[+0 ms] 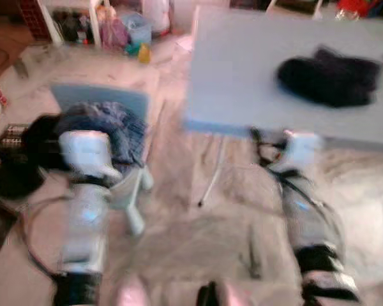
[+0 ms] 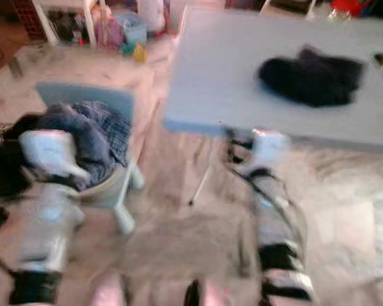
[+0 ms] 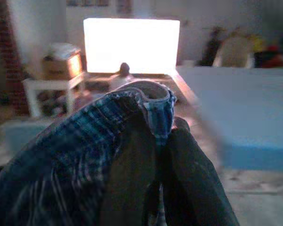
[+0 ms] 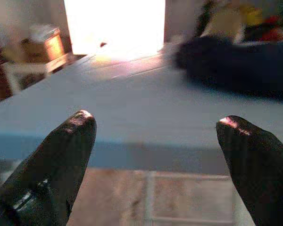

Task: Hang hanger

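Both eye views are blurred. My left gripper (image 3: pixel 158 136) is shut on a blue plaid garment (image 3: pixel 85 141), gripping it just under its collar. That garment (image 1: pixel 118 131) is held up over a bucket on a small pale blue chair (image 1: pixel 99 99) at the left. I cannot make out a hanger. My right gripper (image 4: pixel 155 120) is open and holds nothing. It is raised in front of the near edge of the pale blue table (image 1: pixel 242 76). A dark garment (image 1: pixel 329 76) lies on the table's far right part.
A thin white table leg (image 1: pixel 214 172) slants down between my two arms. Dark bundles (image 1: pixel 16 175) lie on the floor at the far left. A white shelf (image 1: pixel 70 13), a yellow bottle (image 1: pixel 143 52) and clutter stand at the back. Pale stone floor lies ahead.
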You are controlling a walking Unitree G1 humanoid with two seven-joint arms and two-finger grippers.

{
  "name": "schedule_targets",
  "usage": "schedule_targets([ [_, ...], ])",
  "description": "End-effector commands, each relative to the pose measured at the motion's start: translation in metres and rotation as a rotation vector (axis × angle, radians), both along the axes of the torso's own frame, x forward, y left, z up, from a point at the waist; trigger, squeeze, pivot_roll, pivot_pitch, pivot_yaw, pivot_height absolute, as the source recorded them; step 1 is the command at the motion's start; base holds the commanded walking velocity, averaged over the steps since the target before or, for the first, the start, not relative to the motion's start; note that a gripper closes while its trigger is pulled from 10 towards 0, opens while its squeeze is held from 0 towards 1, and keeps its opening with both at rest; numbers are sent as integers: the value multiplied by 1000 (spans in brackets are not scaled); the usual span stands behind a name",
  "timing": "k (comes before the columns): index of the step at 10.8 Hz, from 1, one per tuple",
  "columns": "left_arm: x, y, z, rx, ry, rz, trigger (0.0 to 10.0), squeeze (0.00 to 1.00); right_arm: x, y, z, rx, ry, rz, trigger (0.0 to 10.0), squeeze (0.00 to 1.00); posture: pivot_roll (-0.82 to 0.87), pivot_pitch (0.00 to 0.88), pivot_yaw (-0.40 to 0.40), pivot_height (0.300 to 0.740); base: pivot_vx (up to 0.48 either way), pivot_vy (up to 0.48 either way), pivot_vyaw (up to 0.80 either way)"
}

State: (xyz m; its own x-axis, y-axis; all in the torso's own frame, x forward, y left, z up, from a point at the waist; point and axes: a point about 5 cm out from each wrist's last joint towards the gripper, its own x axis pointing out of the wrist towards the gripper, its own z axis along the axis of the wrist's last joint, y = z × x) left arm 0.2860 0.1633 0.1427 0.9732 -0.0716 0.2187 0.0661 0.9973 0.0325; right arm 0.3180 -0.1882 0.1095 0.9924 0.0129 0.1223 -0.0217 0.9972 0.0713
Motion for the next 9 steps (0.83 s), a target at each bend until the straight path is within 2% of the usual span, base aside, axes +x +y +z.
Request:
schedule_targets([
  [1, 0, 5, 4, 10, -10, 9, 10000, 0, 2, 4, 3, 4, -13, 4, 10000, 0, 79, 91, -55, 740, 0, -472, 0],
  [3, 2, -1, 9, 38, -33, -21, 10000, 0, 3, 3, 5, -11, -15, 3, 10000, 0, 78, 125, -64, 740, 0, -472, 0],
  [5, -3, 0, 1, 41, 19, 17, 10000, 0, 1, 1, 1, -36, 9, -10, 10000, 0, 80, 156, -74, 740, 0, 0, 0],
  [7, -4, 3, -11, -67, 102, 19, 10000, 0, 1, 5, -2, -99, 32, -7, 10000, 0, 75, 152, -85, 740, 0, 0, 0],
  [8, -2, 7, -10, -62, 101, 37, 10000, 0, 1, 8, -5, -33, 41, 21, 10000, 0, 72, 150, -85, 740, 0, 0, 0],
  [9, 0, 12, -10, -50, 108, 42, 10000, 0, 1, 9, -7, -37, 53, 3, 10000, 0, 72, 150, -88, 740, 0, 0, 0],
])
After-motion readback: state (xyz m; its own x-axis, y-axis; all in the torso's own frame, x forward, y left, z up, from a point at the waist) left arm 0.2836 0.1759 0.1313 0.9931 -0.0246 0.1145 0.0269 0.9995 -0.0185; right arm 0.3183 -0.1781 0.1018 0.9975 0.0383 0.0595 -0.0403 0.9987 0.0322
